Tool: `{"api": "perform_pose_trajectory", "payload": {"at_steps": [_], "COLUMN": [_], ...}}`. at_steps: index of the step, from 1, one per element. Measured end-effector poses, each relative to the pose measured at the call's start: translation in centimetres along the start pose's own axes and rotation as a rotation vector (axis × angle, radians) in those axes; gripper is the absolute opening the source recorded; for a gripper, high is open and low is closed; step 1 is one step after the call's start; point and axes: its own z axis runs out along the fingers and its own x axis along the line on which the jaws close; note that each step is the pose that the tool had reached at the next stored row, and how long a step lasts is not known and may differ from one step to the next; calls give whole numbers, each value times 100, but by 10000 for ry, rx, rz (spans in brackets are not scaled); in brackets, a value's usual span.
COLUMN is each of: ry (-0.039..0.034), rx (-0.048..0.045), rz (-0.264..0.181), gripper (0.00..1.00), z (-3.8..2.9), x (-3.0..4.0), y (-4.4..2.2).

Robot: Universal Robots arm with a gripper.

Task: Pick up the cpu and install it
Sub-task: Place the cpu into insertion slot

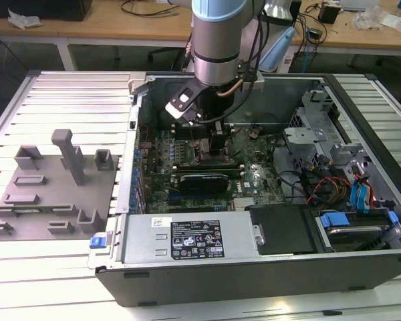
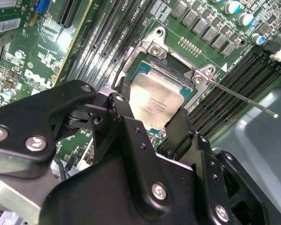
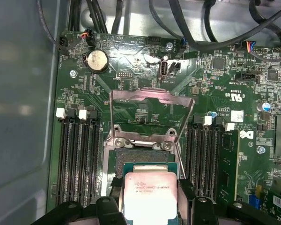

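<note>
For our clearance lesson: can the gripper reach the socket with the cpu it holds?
Probably yes. The gripper holds the cpu just over the socket; the socket's metal cover is swung open and its lever stands aside, so nothing appears to block the way.

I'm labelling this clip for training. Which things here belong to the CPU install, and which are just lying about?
In the job: the cpu, held by the gripper; the open socket; its raised load plate.
Just lying about: the grey power supply box; the coin battery; the grey fixture plate outside the case.
</note>
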Motion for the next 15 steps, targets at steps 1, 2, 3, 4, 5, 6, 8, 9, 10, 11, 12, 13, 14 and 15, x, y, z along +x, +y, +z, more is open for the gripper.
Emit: {"api": "perform_pose_trajectory", "payload": {"at_steps": [1,2,3,4,5,6,8,9,10,11,12,13,14,15], "ry": [3,3,2,2,2,2,1,1,1,1,1,1,-1,-2], "rx": [-2,-2,-1,-1,-1,-1,0,-1,-1,-1,-1,-1,1,1], "rz": [0,0,1,1,2,3,5,4,4,4,6,9,19,51], "gripper": [54,54,54,54,54,54,54,54,54,54,54,54,54,54], "z": [7,13,23,32,47,63,82,90,100,108,115,121,126,132], "x": [1,1,1,1,1,2,3,3,4,5,6,8,12,16], "y": [0,0,0,0,0,2,5,9,16,21,22,22,23,23]}}
